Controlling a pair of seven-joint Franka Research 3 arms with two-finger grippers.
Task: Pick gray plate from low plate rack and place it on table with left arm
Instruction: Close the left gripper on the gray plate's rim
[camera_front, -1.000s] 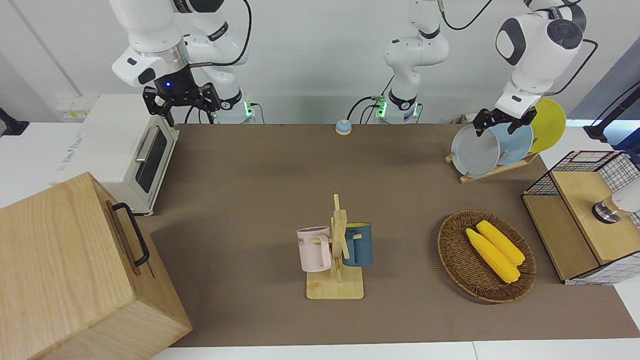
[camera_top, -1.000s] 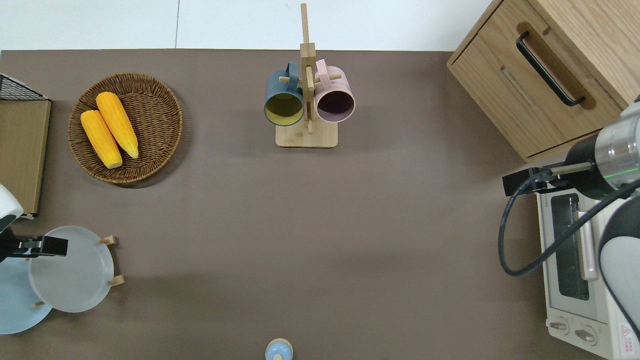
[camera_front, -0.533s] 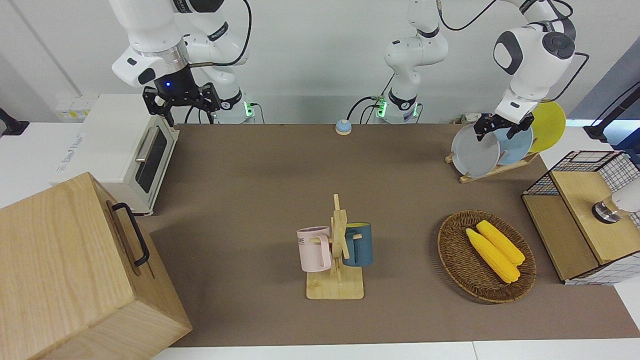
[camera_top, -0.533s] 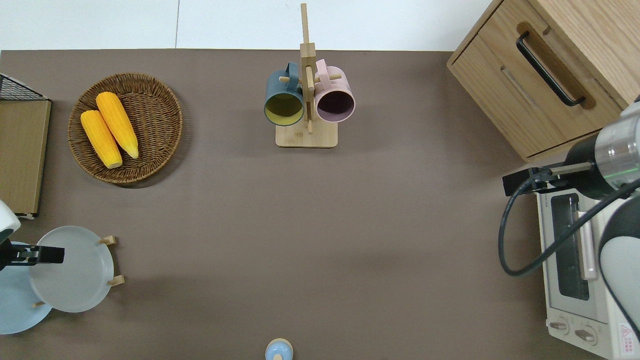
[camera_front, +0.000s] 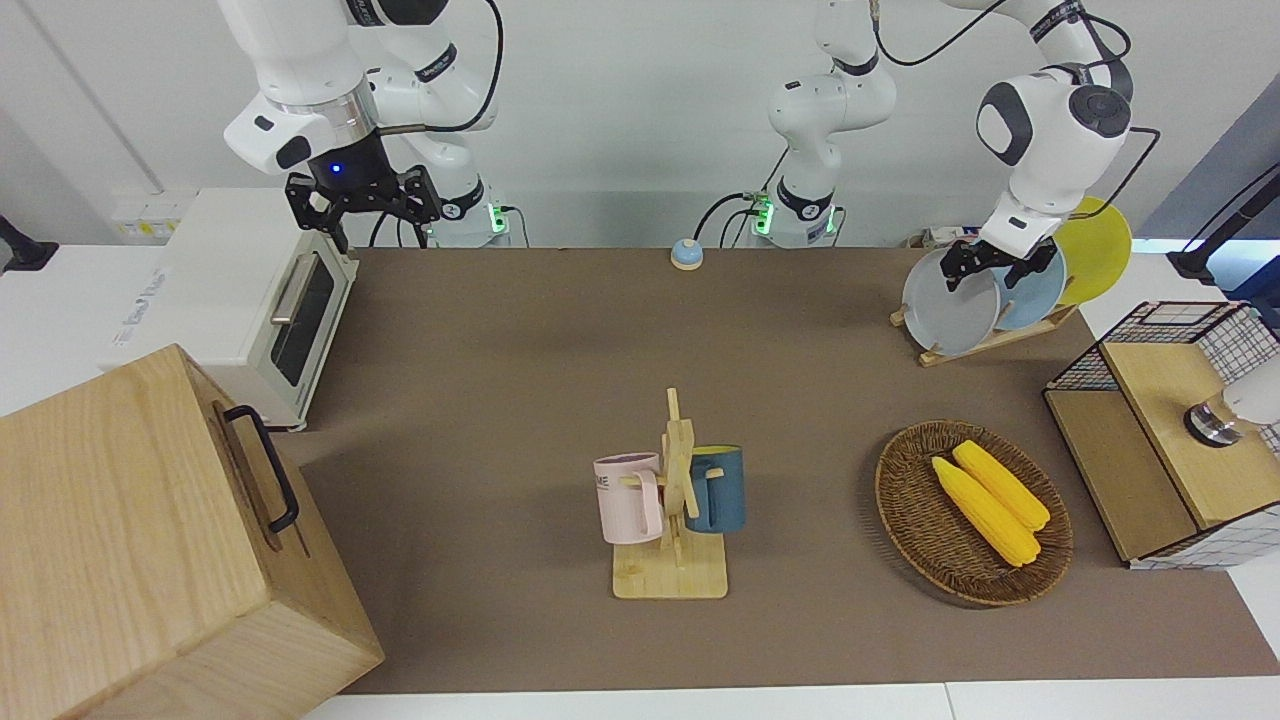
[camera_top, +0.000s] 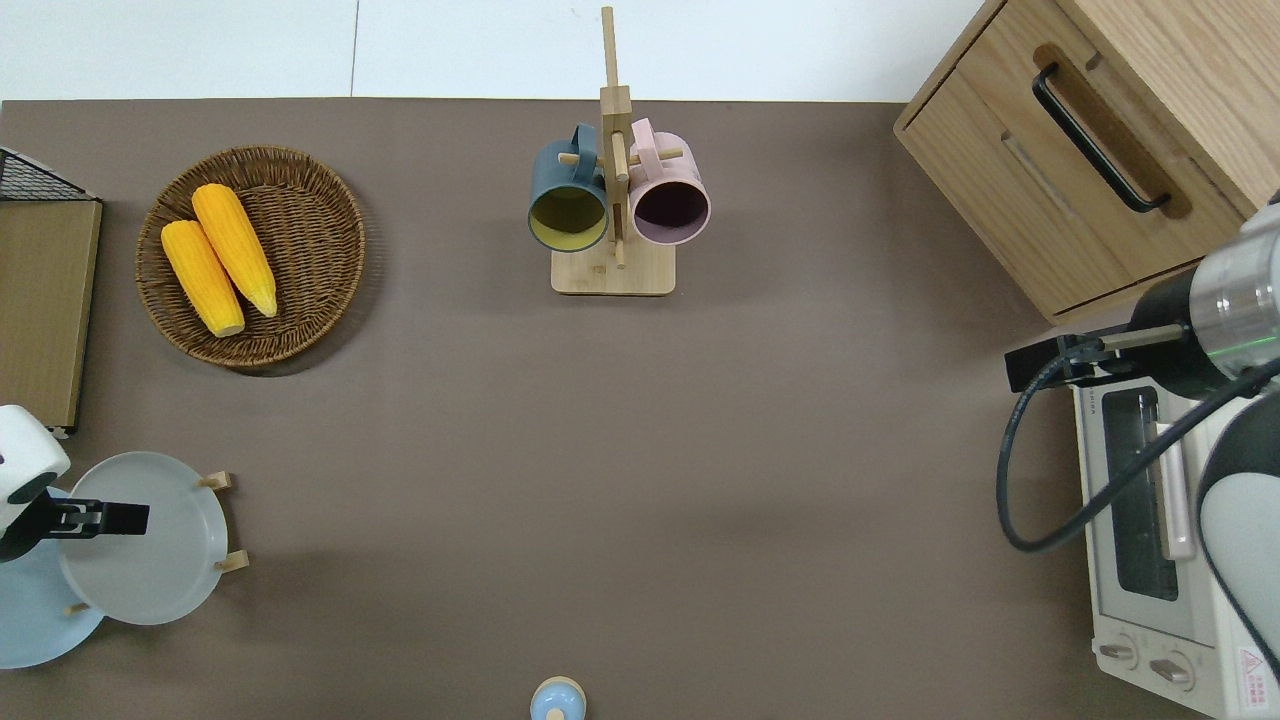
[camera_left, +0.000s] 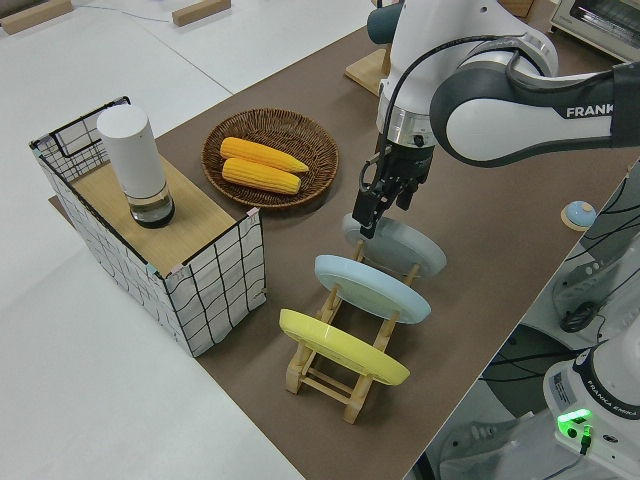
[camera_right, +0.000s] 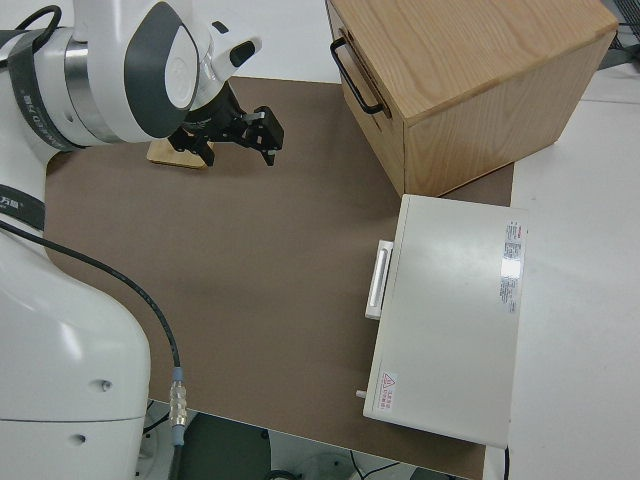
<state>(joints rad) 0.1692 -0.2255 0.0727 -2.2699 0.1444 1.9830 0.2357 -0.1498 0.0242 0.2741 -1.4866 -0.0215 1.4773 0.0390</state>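
Observation:
The gray plate (camera_front: 945, 305) leans in the slot of the low plate rack (camera_front: 985, 340) nearest the middle of the table, at the left arm's end of the table (camera_front: 520, 380). It also shows in the overhead view (camera_top: 150, 560) and the left side view (camera_left: 400, 245). My left gripper (camera_front: 990, 262) is open at the plate's upper rim, its fingers straddling the rim; it also shows in the overhead view (camera_top: 100, 518) and the left side view (camera_left: 368, 212). The light blue plate (camera_front: 1035, 290) and the yellow plate (camera_front: 1100, 245) stand in the slots nearer to the table's end. My right gripper (camera_front: 362, 200) is parked and open.
A wicker basket (camera_front: 905, 500) with two corn cobs lies farther from the robots than the rack. A wire-mesh box (camera_front: 1170, 430) stands at the table end beside it. A mug stand (camera_front: 672, 500) with two mugs stands mid-table. A toaster oven (camera_front: 250, 300) and a wooden cabinet (camera_front: 150, 540) fill the right arm's end.
My left gripper has come down and moved in onto the gray plate's upper rim. The plates, the rack and the right arm have not moved.

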